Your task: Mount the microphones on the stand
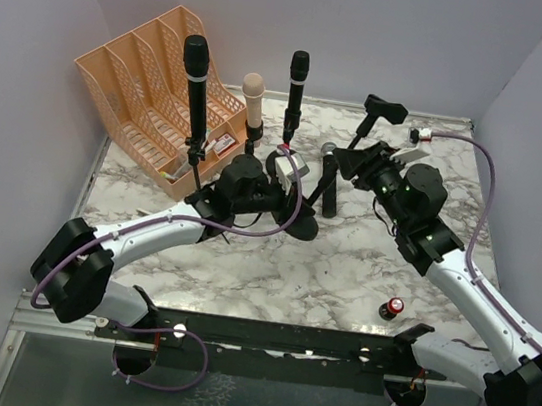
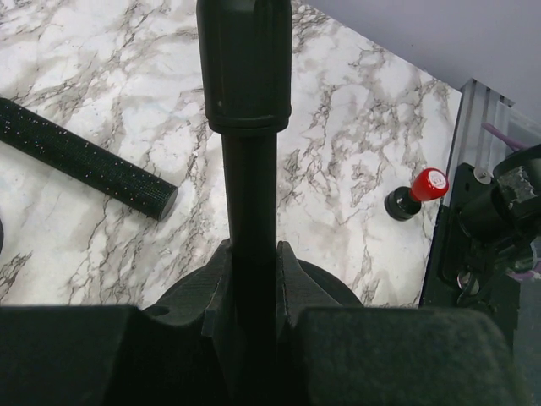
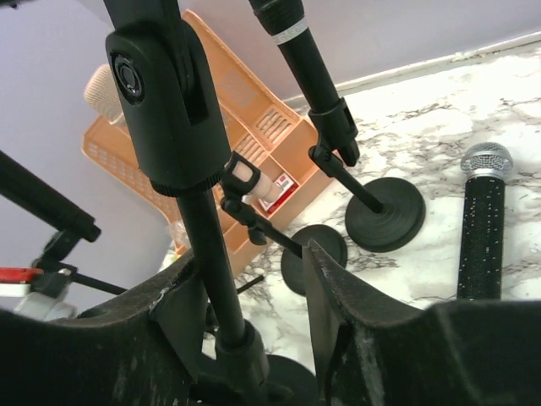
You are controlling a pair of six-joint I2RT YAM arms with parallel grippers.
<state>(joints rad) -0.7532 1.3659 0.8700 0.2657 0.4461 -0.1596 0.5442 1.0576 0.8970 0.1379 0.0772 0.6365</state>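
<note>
Three microphones stand clipped upright on stands: a black one (image 1: 196,76), the peach-pink one (image 1: 253,98) and a second black one (image 1: 298,78). The black microphone with the silver mesh head (image 1: 329,181) lies on the marble table; it also shows in the right wrist view (image 3: 482,228) and its body in the left wrist view (image 2: 84,165). My left gripper (image 1: 284,168) is shut on the pole (image 2: 249,194) of the empty stand. My right gripper (image 1: 353,161) is open, its jaws around the pole (image 3: 211,262) of the empty stand, below the bare clip (image 3: 156,101).
An orange file tray (image 1: 148,75) stands at the back left. A small red-topped battery (image 1: 395,307) sits near the front right, also in the left wrist view (image 2: 418,193). Round stand bases (image 3: 385,216) crowd the table's middle. A black rail (image 1: 262,338) runs along the near edge.
</note>
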